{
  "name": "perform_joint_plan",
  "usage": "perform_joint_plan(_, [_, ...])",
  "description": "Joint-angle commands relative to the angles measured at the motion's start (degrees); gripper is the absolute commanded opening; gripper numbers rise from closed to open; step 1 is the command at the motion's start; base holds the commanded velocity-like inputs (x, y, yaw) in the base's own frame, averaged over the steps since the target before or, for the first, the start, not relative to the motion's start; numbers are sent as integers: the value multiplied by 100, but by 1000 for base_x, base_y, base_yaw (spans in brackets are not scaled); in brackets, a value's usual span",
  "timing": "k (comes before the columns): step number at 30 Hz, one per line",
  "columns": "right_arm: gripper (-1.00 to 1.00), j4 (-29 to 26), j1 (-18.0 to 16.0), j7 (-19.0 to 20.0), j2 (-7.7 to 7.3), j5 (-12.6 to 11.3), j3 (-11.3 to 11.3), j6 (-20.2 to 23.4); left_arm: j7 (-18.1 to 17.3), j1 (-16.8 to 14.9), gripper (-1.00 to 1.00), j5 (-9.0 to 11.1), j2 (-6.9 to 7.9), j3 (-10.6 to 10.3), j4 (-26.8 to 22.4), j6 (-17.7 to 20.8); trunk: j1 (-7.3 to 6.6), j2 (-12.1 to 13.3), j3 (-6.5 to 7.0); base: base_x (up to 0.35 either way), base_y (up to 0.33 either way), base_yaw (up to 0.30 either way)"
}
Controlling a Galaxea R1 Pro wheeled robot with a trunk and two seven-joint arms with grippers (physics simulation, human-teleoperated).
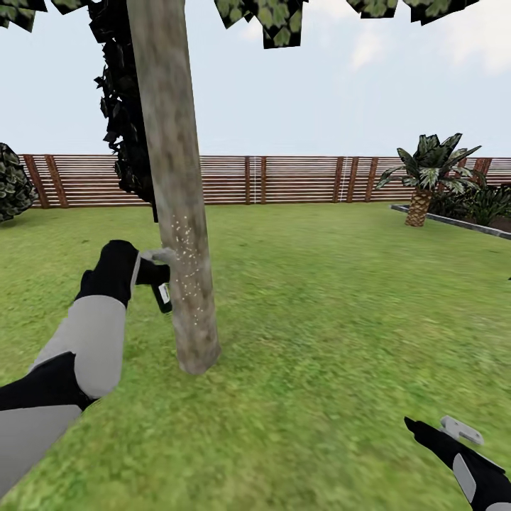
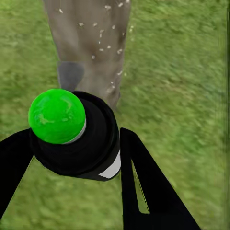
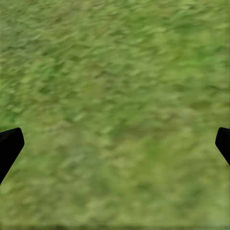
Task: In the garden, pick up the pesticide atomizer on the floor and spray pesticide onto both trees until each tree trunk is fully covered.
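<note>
Left tool is closed on the pesticide atomizer, its two black fingers pressed against either side of the bottle. From the left wrist view the atomizer is a dark, rounded bottle with a bright green round cap and a corner of white label on its side. In the head view it hangs dark and slim below the tool, with a white label patch, just beside the tree trunk. That trunk is a thick, pale grey-brown column of mottled bark rising from the lawn, dotted with small white specks at the tool's height; the specks also show on the trunk from the wrist. Right tool hangs low over grass, well apart from the tree, its fingertips spread wide with nothing between them.
</note>
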Motion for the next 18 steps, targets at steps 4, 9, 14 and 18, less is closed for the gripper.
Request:
perform_joint_plan(4, [100, -2, 0, 0, 0, 0, 0, 0, -1, -402, -100, -7, -3, 0, 21, 17, 0, 0, -1, 0, 0, 0])
perform_joint_plan(9, [100, 0, 0, 0, 0, 0, 0, 0, 6, -1110, -100, -17, 0, 0, 385, 33, 0, 0, -1, 0, 0, 0])
perform_joint_plan(14, [100, 0, 0, 0, 0, 0, 0, 0, 6, -1904, -100, -335, 1, 5, 925, 38, 0, 0, -1, 0, 0, 0])
perform_joint_plan(18, [100, 0, 0, 6, 0, 0, 0, 0, 6, -2520, -100, -755, 0, 9, 1376, 38, 0, 0, -1, 0, 0, 0])
